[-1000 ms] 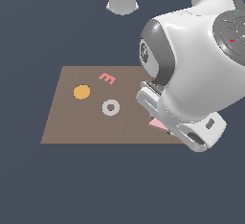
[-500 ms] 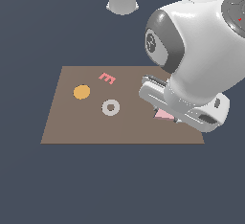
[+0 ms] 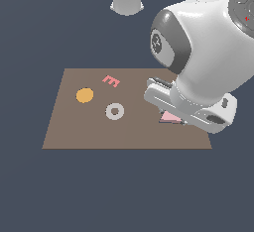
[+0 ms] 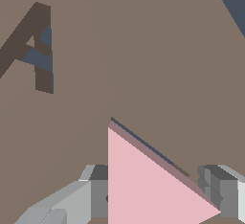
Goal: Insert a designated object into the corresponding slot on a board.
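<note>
A brown board (image 3: pixel 89 132) is laid on a dark floor. The pink triangle (image 4: pixel 143 184) is held between the fingers (image 4: pixel 72 201) of the gripper (image 4: pixel 153 194), closed on it, over the triangular slot (image 4: pixel 148 146), whose edge is seen just beside it.

Close over the brown board (image 4: pixel 158 50). Light-pink triangle (image 4: pixel 143 184) flat between two grey fingers (image 4: pixel 76 201), one on each side, a thin strip of the dark triangular slot (image 4: pixel 143 144) showing along its slanted edge. Letter-A cut-out (image 4: pixel 33 46) well apart from it.
</note>
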`<state>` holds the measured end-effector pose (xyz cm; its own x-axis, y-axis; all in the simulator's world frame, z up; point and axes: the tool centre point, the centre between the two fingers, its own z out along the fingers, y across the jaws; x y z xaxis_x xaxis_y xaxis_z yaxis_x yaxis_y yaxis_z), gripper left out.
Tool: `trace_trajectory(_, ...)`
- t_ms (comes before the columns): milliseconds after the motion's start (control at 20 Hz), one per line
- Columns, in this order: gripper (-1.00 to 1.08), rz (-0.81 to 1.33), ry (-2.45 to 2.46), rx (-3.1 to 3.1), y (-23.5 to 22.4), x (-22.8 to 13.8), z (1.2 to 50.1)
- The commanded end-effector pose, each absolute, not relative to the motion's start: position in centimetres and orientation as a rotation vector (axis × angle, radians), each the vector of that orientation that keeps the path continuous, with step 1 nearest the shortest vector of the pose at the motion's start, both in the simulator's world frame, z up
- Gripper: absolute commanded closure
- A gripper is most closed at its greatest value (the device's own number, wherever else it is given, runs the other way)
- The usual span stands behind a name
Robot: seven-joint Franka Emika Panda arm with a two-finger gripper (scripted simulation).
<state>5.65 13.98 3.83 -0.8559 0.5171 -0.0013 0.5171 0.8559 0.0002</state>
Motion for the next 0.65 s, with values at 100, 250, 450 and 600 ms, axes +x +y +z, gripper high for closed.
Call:
trace_trajectory(100, 1.08, -0.001, 3.027, 0.838, 13.95, 5.58, 3.05)
trace_trajectory(250, -0.92, -0.001, 3.027, 0.838, 13.95, 5.58, 3.05)
trace_trajectory(450, -0.92, -0.001, 3.027, 0.838, 13.95, 5.58, 3.05)
trace_trajectory(600, -0.92, -0.001, 3.027, 0.838, 13.95, 5.58, 3.05)
